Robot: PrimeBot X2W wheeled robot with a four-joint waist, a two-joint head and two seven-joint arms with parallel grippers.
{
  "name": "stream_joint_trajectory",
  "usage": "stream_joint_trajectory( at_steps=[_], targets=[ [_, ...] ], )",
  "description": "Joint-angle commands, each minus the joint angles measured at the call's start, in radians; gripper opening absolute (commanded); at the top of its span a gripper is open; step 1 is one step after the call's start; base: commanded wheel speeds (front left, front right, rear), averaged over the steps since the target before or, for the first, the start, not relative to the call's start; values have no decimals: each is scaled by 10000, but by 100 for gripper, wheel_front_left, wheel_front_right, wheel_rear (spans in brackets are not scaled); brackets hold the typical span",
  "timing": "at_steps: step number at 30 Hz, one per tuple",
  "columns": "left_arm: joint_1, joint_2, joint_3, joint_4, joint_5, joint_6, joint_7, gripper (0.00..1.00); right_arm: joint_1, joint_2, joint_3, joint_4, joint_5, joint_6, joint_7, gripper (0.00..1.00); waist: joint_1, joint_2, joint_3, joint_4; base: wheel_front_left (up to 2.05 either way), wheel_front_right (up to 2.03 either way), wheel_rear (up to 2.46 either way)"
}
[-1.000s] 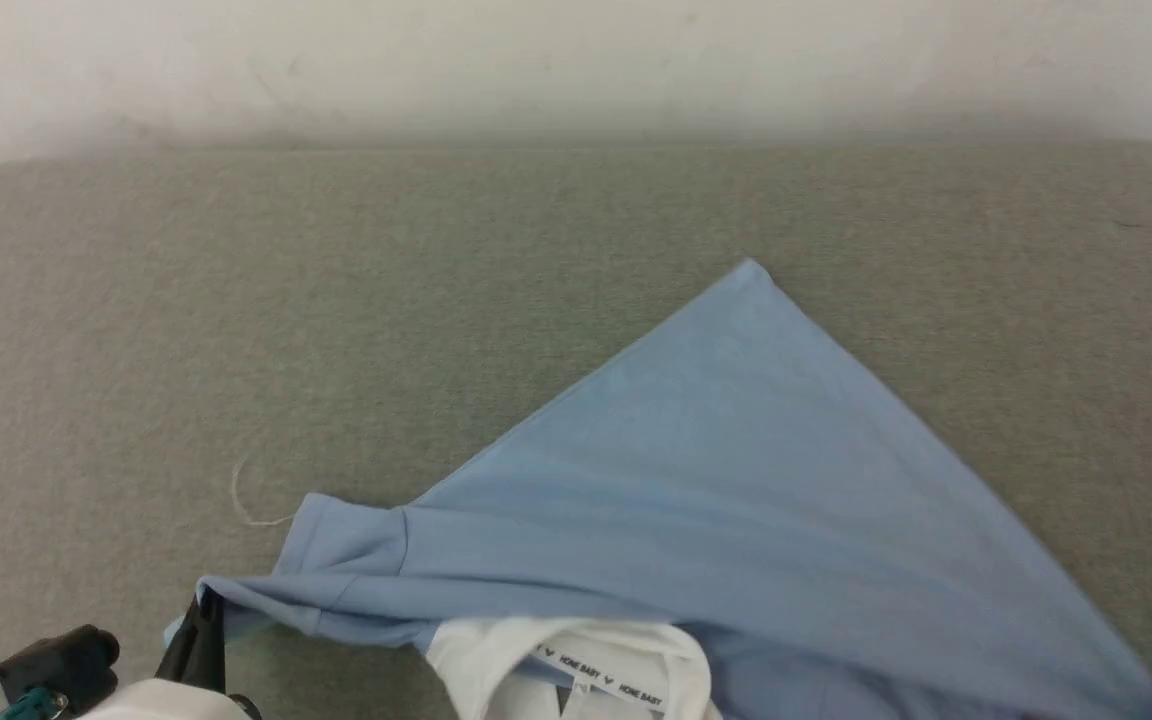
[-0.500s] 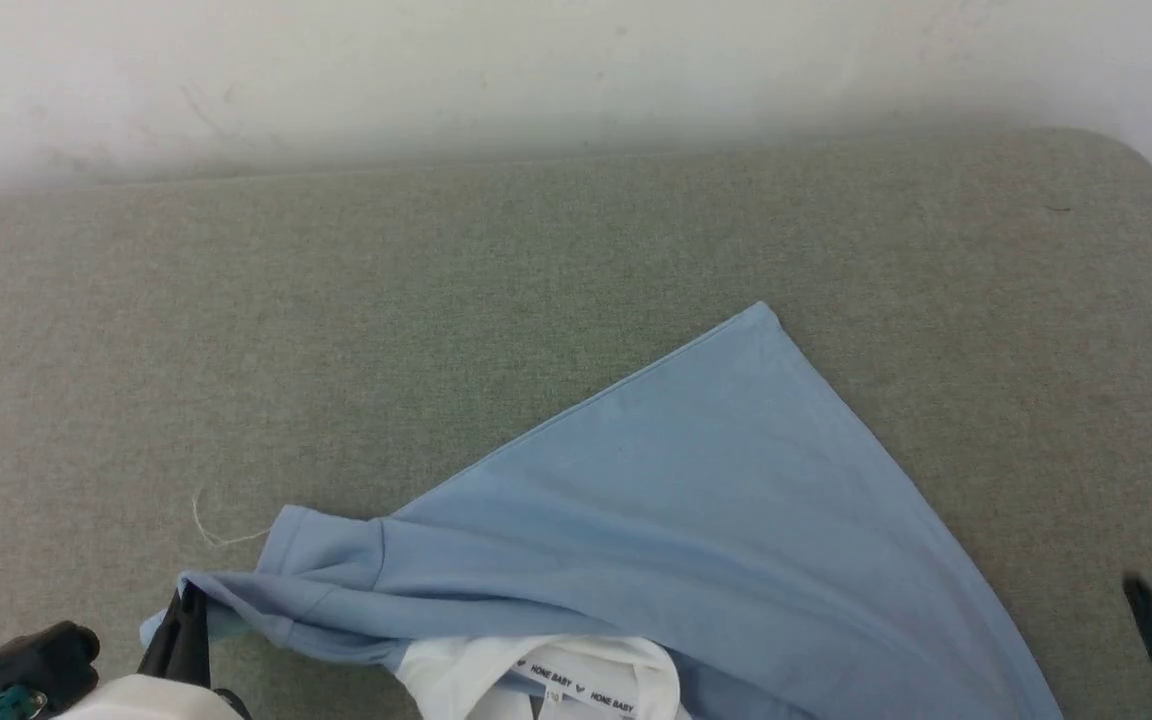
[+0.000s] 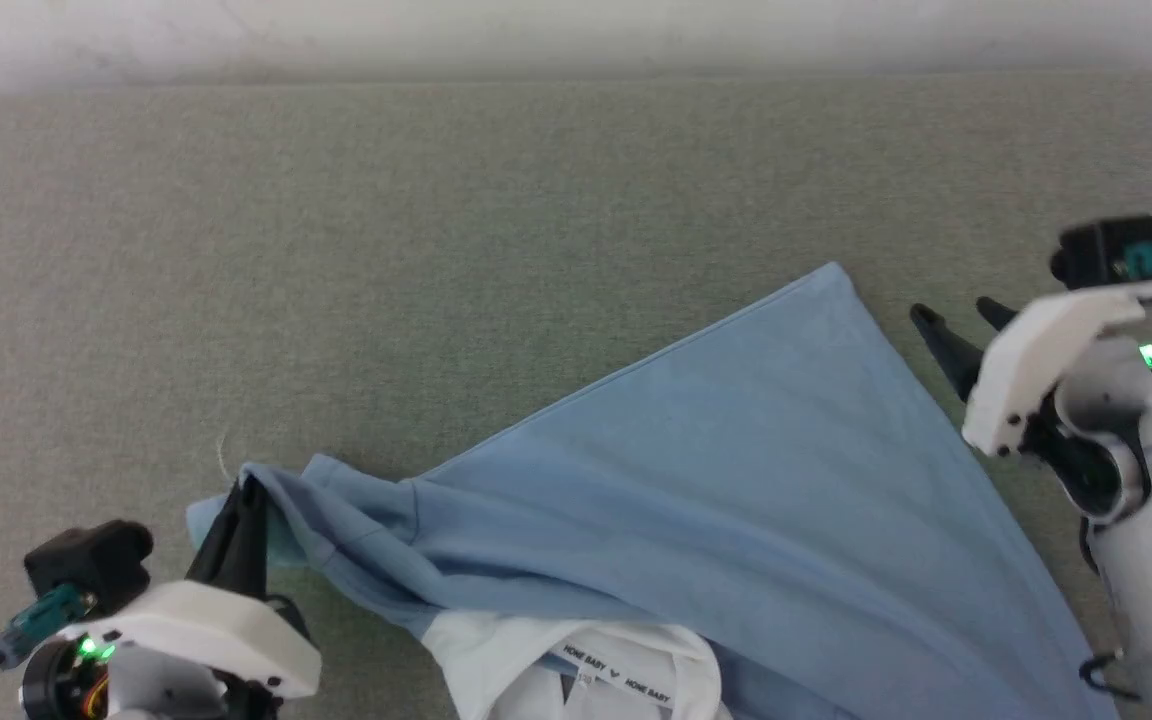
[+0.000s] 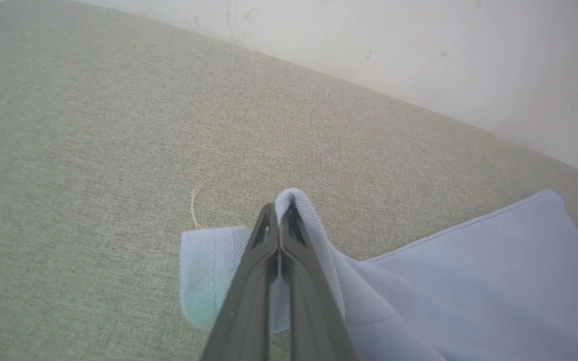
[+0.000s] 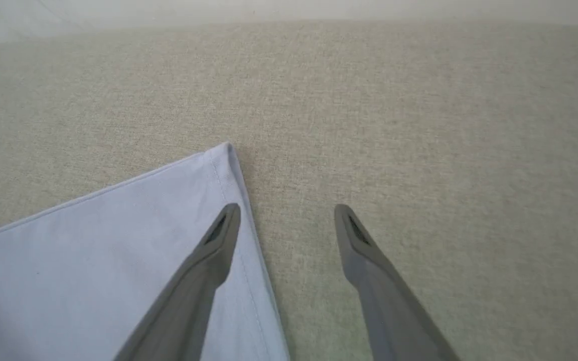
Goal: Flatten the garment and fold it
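My right gripper [image 3: 948, 308] has released, jaws apart, with the garment [image 3: 716, 480] corner just beside it. The left gripper [image 3: 246, 490] stays clamped on the garment. Flattening is unfinished.

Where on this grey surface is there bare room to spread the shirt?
Free: the wide band between the wall and the far corner of the shirt, and the left part past the left gripper, bar a loose thread. Crowded: the near edge, with the collar, and the right side by the right gripper.
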Motion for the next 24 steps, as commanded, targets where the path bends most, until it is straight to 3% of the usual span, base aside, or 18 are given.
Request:
stream_joint_trajectory(
  at_steps=[1,8,15,16,17,24],
  targets=[
    [-342,-108,-110,96,150,-129,5,0,-751,-108,458,631,345,-6,452,100,-3,0,542,550,0,0,0],
    [-1053,-480,-420,556,222,-480,-121,0,-2595,-252,1754,2486,1097,-6,1680,100,-3,0,1055,1079,0,0,0],
    [-1312,-752,-574,1086,174,-756,-315,0,-3002,-216,3110,3679,1907,-6,3442,97,-3,0,1132,1256,0,0,0],
    [-1322,-771,-585,1150,163,-783,-332,0,-2977,-231,3267,3781,2020,-6,3714,42,-3,0,1120,1260,0,0,0],
    [-1335,-788,-596,1208,155,-809,-349,0,-2955,-272,3433,3871,2057,-6,3952,0,-3,0,1100,1266,0,0,0],
    [-1383,-742,-600,1484,137,-926,-397,0,-3023,-382,4060,3820,2218,-6,4405,0,-3,0,750,1115,0,0,0]
  ],
)
